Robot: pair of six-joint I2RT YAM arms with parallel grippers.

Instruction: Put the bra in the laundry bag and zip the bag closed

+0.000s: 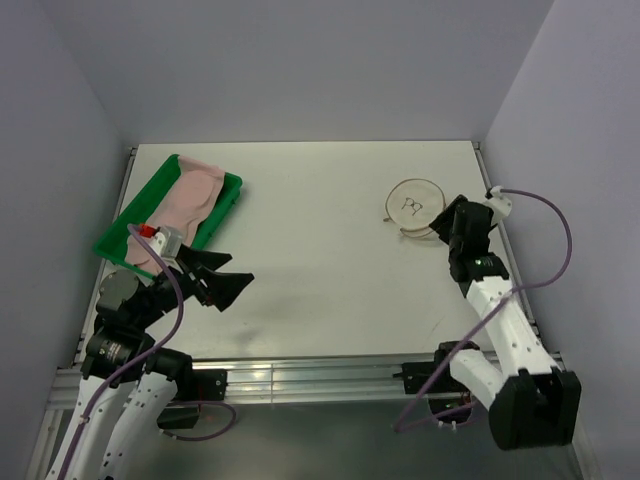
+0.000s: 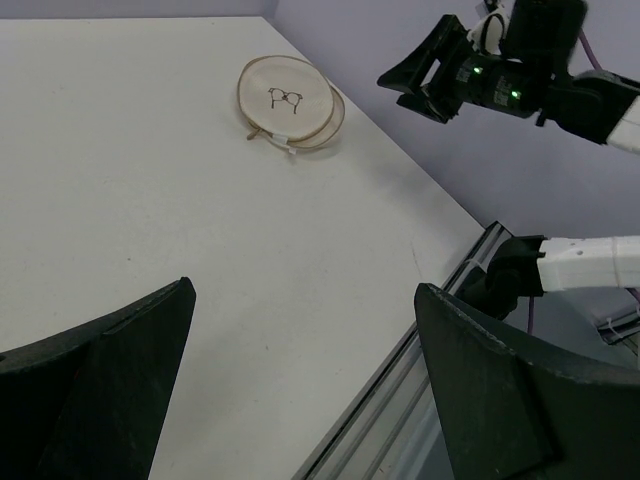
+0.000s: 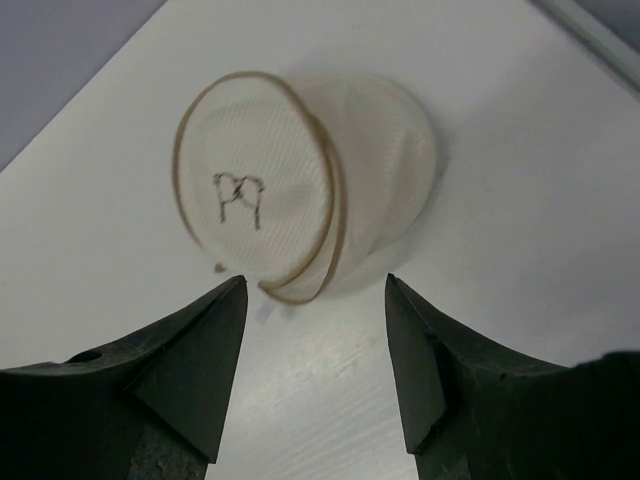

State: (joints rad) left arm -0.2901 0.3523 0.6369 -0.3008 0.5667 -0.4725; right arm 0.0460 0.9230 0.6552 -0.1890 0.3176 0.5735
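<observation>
The pale pink bra lies in the green tray at the back left. The round white mesh laundry bag with a small dark bra outline lies flat at the back right. It also shows in the left wrist view and in the right wrist view. My left gripper is open and empty, held above the table near the tray's front corner. My right gripper is open and empty, just short of the bag's near edge.
The table's front metal rail runs along the near edge. Purple-grey walls close in the left, right and back. The right arm shows in the left wrist view above the table's right edge.
</observation>
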